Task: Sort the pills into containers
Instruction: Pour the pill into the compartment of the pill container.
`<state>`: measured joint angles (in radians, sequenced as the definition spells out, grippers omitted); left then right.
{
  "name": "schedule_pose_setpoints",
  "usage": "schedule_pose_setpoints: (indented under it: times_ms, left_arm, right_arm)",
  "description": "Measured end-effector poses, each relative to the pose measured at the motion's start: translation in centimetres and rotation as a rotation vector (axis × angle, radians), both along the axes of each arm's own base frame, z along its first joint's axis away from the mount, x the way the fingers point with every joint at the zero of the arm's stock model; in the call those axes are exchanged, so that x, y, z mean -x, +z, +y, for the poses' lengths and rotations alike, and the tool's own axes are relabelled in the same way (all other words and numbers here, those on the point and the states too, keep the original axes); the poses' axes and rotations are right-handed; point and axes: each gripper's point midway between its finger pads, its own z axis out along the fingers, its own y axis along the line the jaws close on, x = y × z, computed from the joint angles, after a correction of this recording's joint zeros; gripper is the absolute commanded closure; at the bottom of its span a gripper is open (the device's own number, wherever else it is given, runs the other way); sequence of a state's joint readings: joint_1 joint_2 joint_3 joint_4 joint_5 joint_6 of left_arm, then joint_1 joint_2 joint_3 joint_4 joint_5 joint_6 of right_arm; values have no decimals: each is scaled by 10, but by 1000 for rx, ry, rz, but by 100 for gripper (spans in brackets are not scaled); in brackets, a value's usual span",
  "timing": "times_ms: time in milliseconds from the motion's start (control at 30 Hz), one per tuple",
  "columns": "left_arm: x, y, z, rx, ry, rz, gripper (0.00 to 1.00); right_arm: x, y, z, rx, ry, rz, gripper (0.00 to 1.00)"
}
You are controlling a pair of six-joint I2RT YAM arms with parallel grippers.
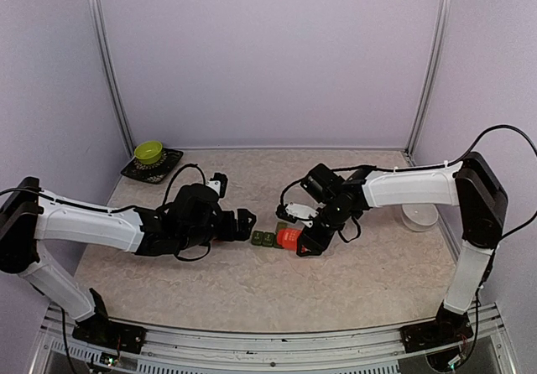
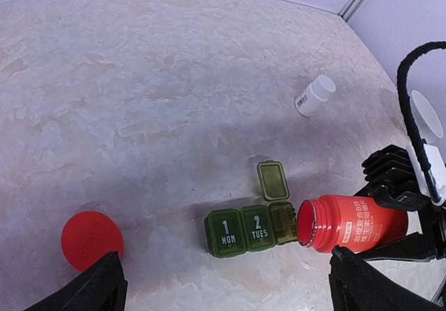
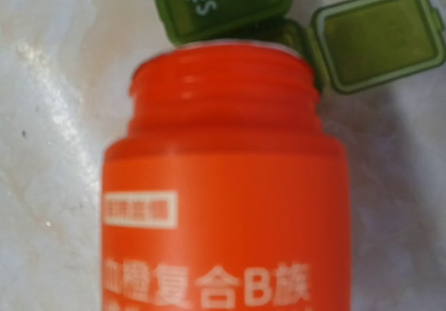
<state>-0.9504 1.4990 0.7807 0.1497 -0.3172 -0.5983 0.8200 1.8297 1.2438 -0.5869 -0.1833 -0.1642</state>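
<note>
Pale marbled tabletop [image 2: 139,81] fills your left wrist view, and the containers [image 2: 251,231] sit low in the centre of it, MON and TUES lids down and the third lid [image 2: 272,180] flipped open toward the top of the frame. Your right gripper [image 1: 309,241] is clamped on the red bottle [image 2: 352,224], which is held on its side with its open mouth right at that third compartment. Your left gripper [image 1: 246,225] hovers just left of the containers in the top view, jaws wide apart and holding nothing, and a red cap [image 2: 90,240] lies at the wrist view's lower left.
</note>
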Motion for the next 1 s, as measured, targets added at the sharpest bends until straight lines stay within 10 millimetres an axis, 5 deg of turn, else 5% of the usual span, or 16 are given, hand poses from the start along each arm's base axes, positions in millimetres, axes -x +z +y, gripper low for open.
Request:
schedule_pose_setpoints:
  times_ms: [1000]
  left_arm:
    - [1,-3,1,-5,0,4,1]
  right_arm:
    - [-5,1,0,122,-5,-1,100]
